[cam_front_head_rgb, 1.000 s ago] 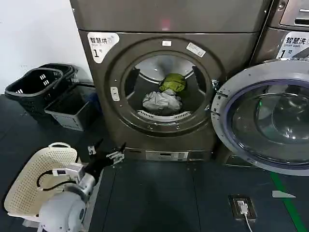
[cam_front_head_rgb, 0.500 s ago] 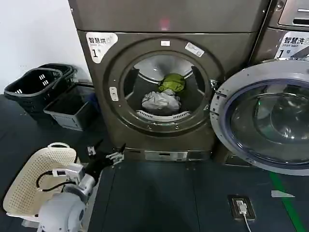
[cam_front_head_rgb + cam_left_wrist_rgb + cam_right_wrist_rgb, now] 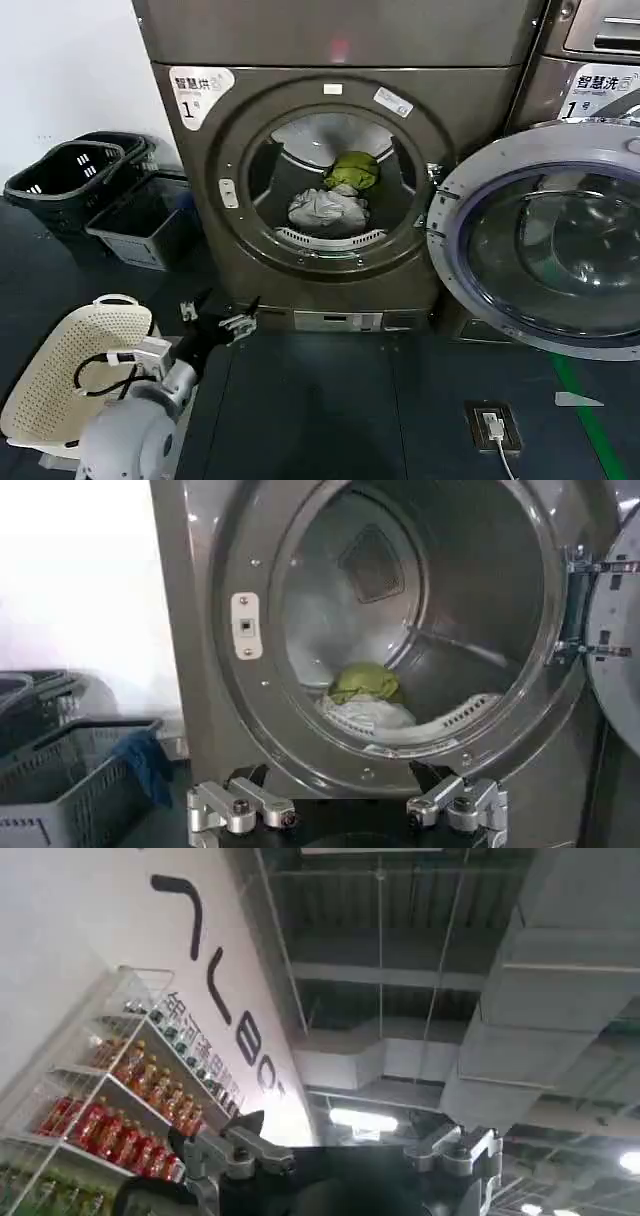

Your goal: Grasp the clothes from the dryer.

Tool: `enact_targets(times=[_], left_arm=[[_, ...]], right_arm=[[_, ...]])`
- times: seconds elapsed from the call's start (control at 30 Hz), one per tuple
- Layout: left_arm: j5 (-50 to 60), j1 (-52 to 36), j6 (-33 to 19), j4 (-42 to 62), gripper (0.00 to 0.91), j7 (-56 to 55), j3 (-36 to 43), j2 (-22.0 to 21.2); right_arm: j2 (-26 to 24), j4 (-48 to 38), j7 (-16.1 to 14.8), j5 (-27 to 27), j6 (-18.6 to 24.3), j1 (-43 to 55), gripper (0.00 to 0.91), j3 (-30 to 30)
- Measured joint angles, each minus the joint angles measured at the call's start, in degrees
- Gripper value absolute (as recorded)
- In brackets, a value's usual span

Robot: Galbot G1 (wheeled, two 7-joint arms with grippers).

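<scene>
The large dark bronze-grey metal front-loading dryer (image 3: pixel 330 170) stands with its round glass-and-steel door (image 3: pixel 540 250) swung wide to the right, so the porthole gapes onto the perforated steel drum. Inside, on the drum floor close behind the front lip, lie the clothes — a crumpled whitish light-grey garment (image 3: pixel 323 208) nearer the opening and a yellow-green garment (image 3: pixel 354 170) just behind it, the two touching. The left gripper (image 3: pixel 220 322) hangs low before the machine, down by the kick panel and to the left of the porthole, its two fingers spread wide and empty; the clothes sit well above and beyond it, inside the drum, with the rim of the opening between them. From the left wrist the same fingers (image 3: pixel 240 806) frame the bottom of the porthole, and both garments show past the rim, the yellow-green one (image 3: pixel 364 681) resting on the back of the whitish one (image 3: pixel 372 713). The right gripper (image 3: pixel 345 1153) points up toward a ceiling of ducts and lamps, away from the dryer — its fingers parted and holding nothing. A cream perforated plastic laundry basket (image 3: pixel 55 370) sits on the dark floor beside the left arm, and dark plastic baskets (image 3: pixel 80 180) stand against the white wall left of the dryer.
</scene>
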Motion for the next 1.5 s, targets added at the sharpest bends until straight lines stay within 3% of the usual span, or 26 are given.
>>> enact_targets(times=[1.5], left_arm=[[0.24,1.02,-0.22,-0.71,0.907,0.10,0.61,-0.38]], right_arm=[[0.59,-1.00,0.02,-0.99,1.35,0.46,0.907,-0.26]])
